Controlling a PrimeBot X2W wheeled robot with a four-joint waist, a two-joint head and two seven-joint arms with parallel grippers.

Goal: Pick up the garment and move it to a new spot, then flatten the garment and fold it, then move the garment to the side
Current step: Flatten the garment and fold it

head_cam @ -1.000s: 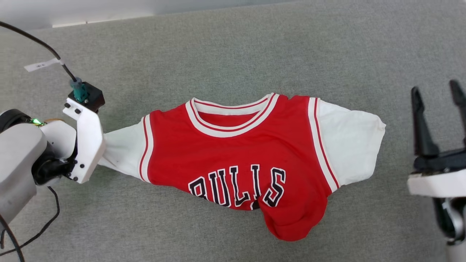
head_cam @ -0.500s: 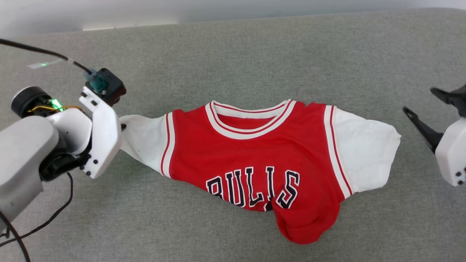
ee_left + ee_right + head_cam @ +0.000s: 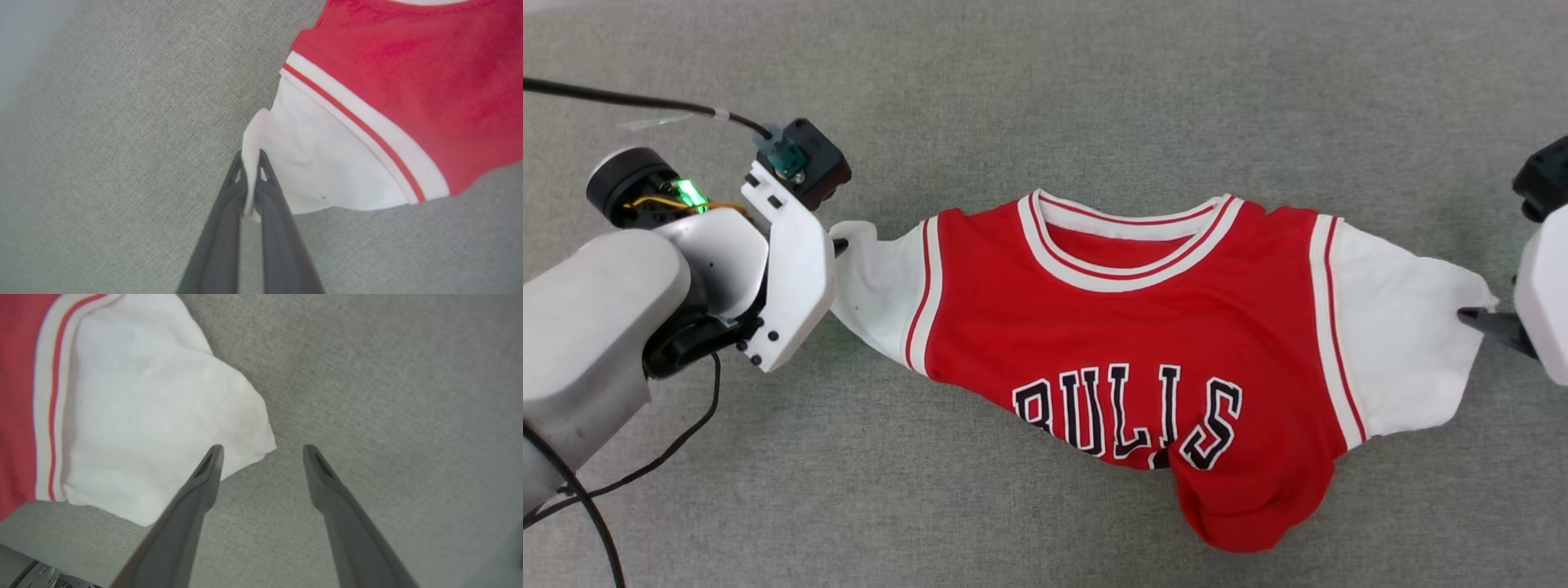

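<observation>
Head view first: we count one garment (image 3: 1143, 327), a red jersey, lying front-up across the middle of the frame on the grey fabric surface (image 3: 1045, 90). It has two white sleeves and five black letters on its chest. Its lower part bunches into one lump at the lower right.

We have two grippers. At the left of the frame our left gripper (image 3: 250, 159) is clamped on the edge of the left sleeve (image 3: 874, 278). The left wrist view shows one fold of white cloth pinched between both fingers.

At the right edge our right gripper (image 3: 263, 451) has its jaws wide apart, and the corner of the right sleeve (image 3: 163, 416) shows between its two fingertips. We cannot tell whether either one touches it.

One black cable (image 3: 629, 100) crosses the upper left.
</observation>
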